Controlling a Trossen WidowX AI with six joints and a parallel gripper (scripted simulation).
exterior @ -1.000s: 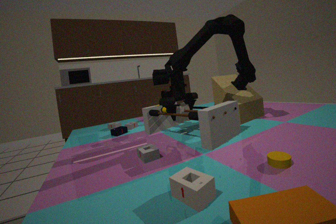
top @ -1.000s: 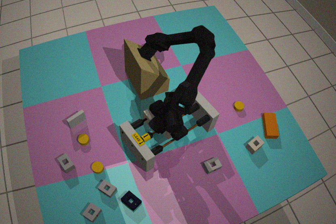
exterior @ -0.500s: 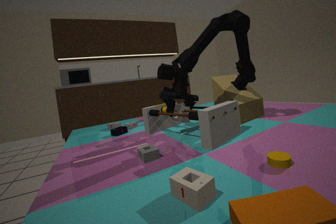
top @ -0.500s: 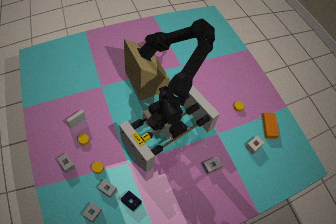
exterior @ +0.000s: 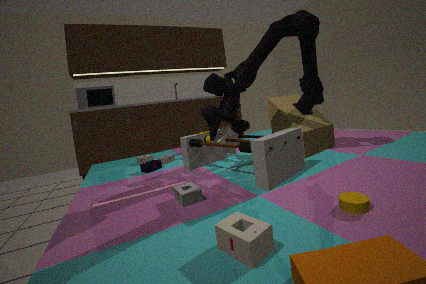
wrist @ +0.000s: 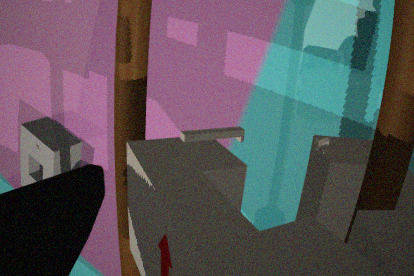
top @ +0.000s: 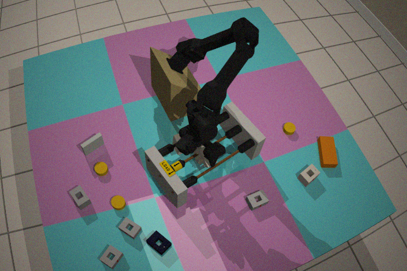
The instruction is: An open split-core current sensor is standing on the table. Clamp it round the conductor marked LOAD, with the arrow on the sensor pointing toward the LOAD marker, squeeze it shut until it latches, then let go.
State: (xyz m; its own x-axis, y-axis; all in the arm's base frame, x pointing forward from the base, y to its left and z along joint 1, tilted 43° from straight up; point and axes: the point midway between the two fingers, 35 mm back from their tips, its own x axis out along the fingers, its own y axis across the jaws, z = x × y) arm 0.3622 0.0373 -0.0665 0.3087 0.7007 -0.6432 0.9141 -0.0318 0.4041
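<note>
The grey sensor (top: 202,158) (wrist: 190,209) is at the middle conductor (top: 190,158) (wrist: 395,69), the one with the yellow LOAD marker (top: 167,168). In the wrist view this rod runs into a dark seam between its grey parts; whether they are latched I cannot tell. A red arrow (wrist: 164,255) shows low on its left part; which way it points relative to the marker is unclear. My gripper (top: 198,153) (exterior: 228,136) is open and tilted, low over the rods with its fingers spread about the sensor. Only one finger shows in the wrist view.
Two white end walls (top: 183,198) (exterior: 278,163) carry three rods; the front rod (top: 220,164) (wrist: 134,19) passes close by. A tan rock-like block (top: 169,91) (exterior: 320,138) stands behind. Closed sensors, yellow discs and an orange block (top: 327,151) (exterior: 355,259) lie around.
</note>
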